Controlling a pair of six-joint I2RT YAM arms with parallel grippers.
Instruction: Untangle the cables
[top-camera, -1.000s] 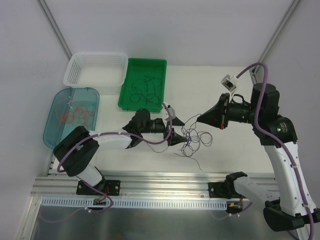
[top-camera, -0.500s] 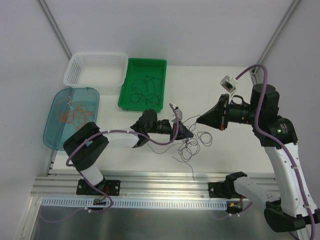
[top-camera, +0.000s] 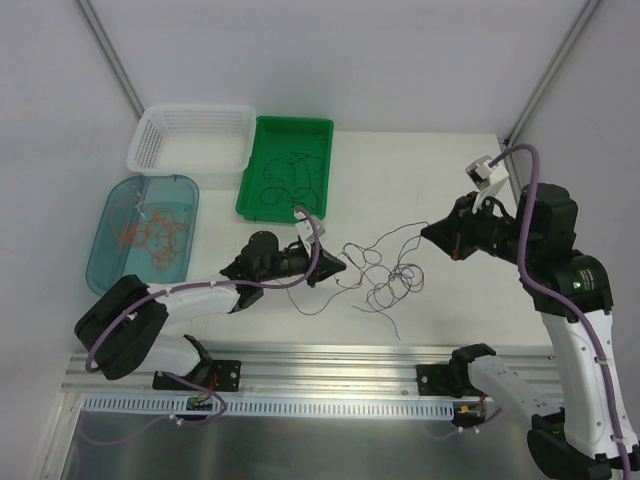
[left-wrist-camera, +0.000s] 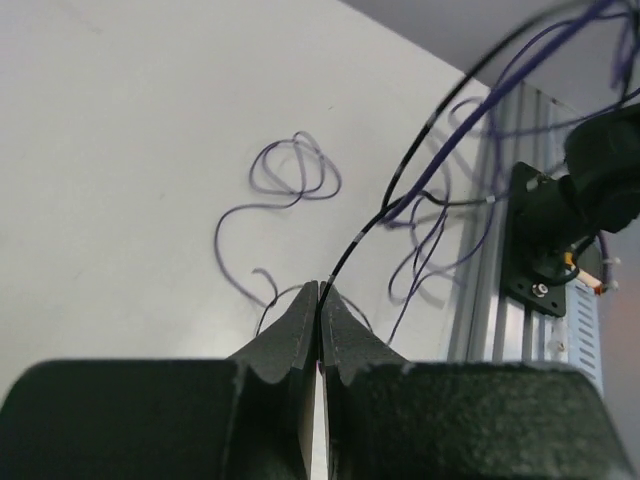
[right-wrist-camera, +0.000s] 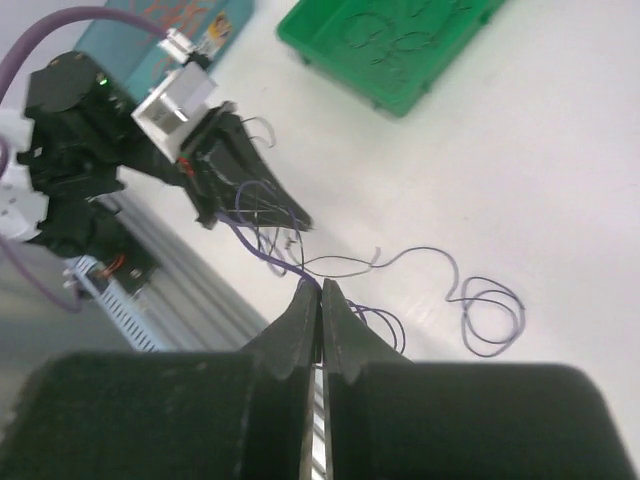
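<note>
Separating strands, I judge: on the counter (top-camera: 430, 170), beside one white basket (top-camera: 190, 108), one green tray (top-camera: 293, 120) and one blue tray (top-camera: 100, 262), one tangle of cables (top-camera: 385, 275) sits between my left end effector (top-camera: 335, 268) and right end effector (top-camera: 430, 232), each pinched tight on a wire. Next: steady outward pull; strands uncountable

Even, diffuse light from above floods the white worktop (top-camera: 450, 180), leaving only faint, soft shadows beneath the arms. The overhead view is sharp, with a dull sheen on the aluminium rail (top-camera: 330, 358). In the wrist views the left pincer (left-wrist-camera: 318, 292) and right pincer (right-wrist-camera: 320, 290) loom dark and soft-edged, while the thin cables (left-wrist-camera: 290, 180) beyond read fairly crisp.
</note>
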